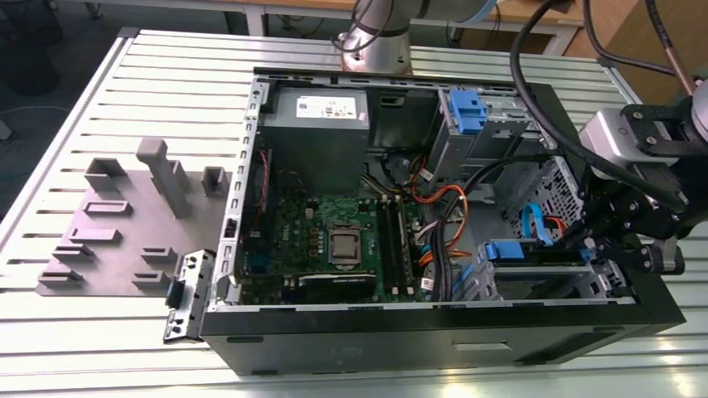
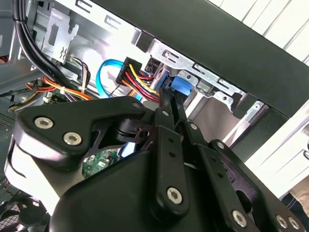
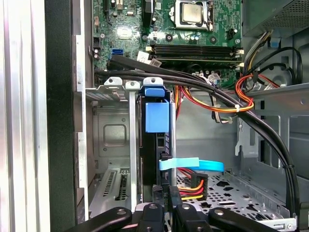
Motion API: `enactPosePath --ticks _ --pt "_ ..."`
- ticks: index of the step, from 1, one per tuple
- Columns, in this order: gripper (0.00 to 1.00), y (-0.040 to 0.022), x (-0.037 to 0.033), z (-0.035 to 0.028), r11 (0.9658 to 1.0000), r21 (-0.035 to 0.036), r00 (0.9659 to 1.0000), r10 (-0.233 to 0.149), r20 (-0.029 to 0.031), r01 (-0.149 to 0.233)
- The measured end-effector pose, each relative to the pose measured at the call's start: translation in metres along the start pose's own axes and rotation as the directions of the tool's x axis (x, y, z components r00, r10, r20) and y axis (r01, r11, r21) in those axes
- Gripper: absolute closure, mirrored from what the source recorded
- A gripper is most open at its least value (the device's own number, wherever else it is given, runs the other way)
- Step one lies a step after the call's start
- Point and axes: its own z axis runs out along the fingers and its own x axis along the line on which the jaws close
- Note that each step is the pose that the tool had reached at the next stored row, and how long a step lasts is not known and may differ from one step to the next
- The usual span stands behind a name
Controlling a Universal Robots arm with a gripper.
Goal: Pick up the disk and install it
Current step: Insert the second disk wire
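Item 1, exterior view's left: grey fixture block (image 1: 122, 224) on the slatted table (image 1: 66, 124), with a loose bracket (image 1: 186, 294) leaning beside the open computer case (image 1: 443, 327).

Item 2, centre: green motherboard (image 1: 332, 236) lay flat in the case; grey power supply (image 1: 318, 124) sat beyond it. A spare blue carrier (image 1: 465, 112) stood in the upper bay.

Item 3, exterior view's right: the disk (image 1: 520, 253), seen mostly by its blue carrier tab, stood on edge in the lower drive cage (image 3: 113, 128). In the first wrist view the disk (image 3: 155, 116) sat within the cage slot, a blue data cable (image 3: 193, 165) and a coloured power lead near its end.

Item 4: gripper (image 2: 170, 108) reached down to the carrier tab with fingers drawn narrow around it; whether clamped or merely touching, cannot tell.

Status, judged: the disk appeared largely seated; final seating and release unconfirmed.
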Motion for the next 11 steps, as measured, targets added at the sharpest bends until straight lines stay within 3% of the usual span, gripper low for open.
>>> enactPosePath --ticks 11 --pt "0.84 0.0006 -0.0002 -0.0021 1.0 0.0002 1.0 0.0 0.0003 0.0"
